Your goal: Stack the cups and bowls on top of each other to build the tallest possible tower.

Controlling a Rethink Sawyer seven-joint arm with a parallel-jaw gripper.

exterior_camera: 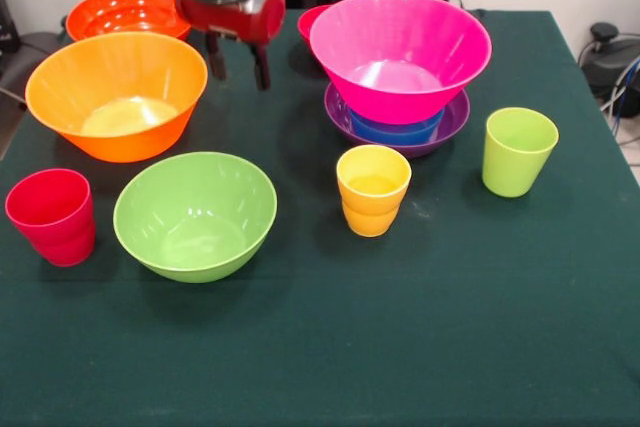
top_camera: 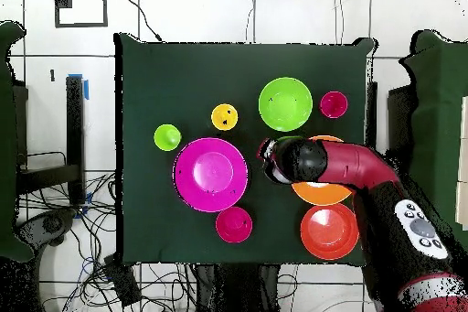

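Between the light orange bowl and the tower my hand hangs above the tabletop, fingers parted and empty. In the front view the orange bowl lies just left of me, nearer than the pink-topped stack to my right.

Lighting is even and fairly bright across both views. Soft, short shadows sit close under each vessel on the green tablecloth, consistent with diffuse light from above. White glare spots show inside the pink bowl and the green bowl. In the front view, focus holds from the lower edge to the upper edge. Slight motion blur noted on the gripper.
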